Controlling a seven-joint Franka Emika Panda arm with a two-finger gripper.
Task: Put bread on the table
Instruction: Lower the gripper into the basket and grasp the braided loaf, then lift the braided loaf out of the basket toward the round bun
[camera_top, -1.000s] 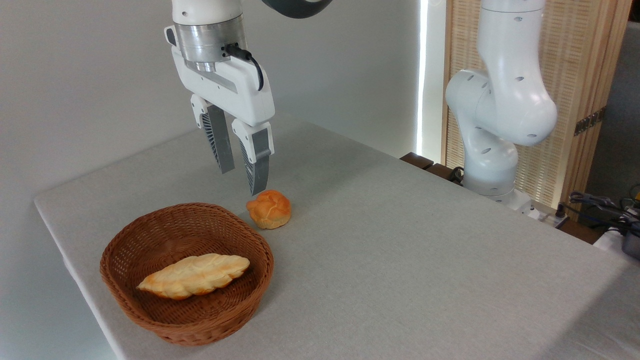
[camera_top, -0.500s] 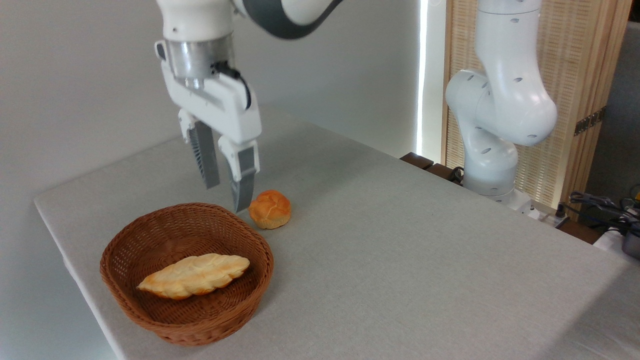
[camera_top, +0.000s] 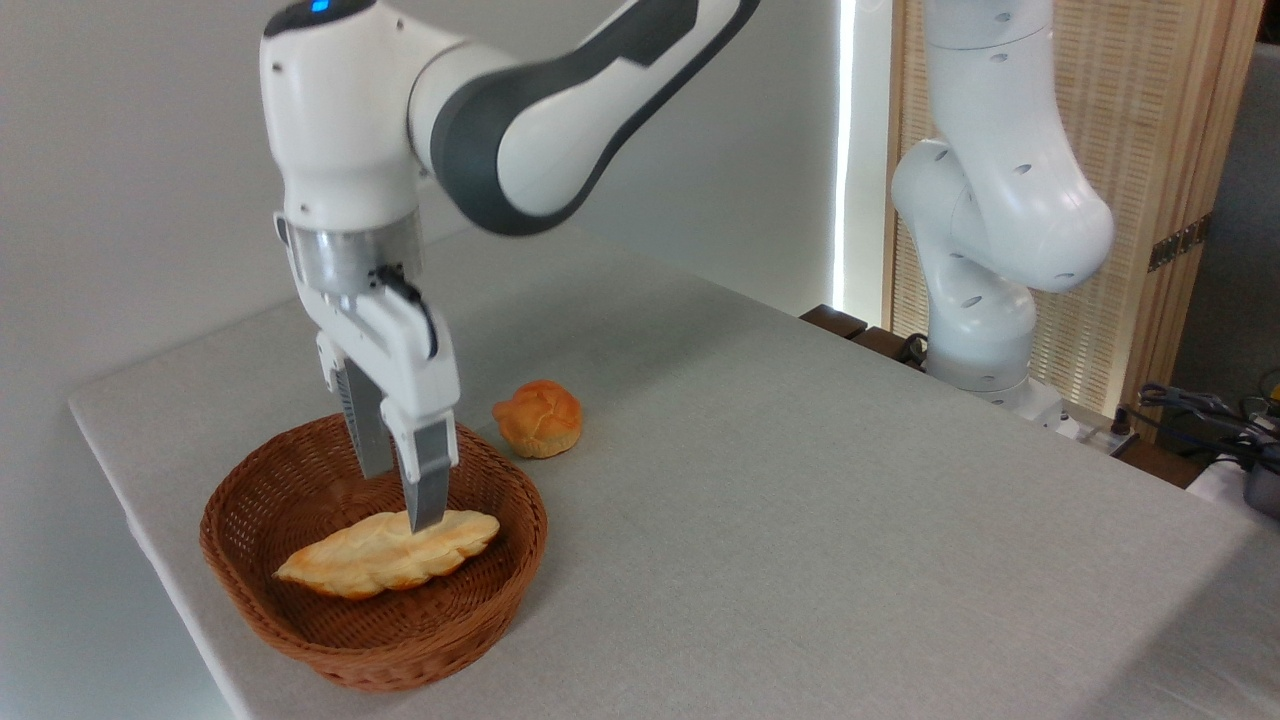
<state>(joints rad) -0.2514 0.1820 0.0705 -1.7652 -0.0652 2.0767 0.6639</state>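
Claw (camera_top: 400, 500) descended over basketed bread (camera_top: 388, 552).

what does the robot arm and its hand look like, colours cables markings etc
The arm is glossy white with dark grey joint sections and a small blue light on top of the wrist housing. Below that sits a silver metal ring, with a short black cable looping down to the white hand. Its two fingers are grey and flat, one showing a ribbed face. The white base column has small oval holes.
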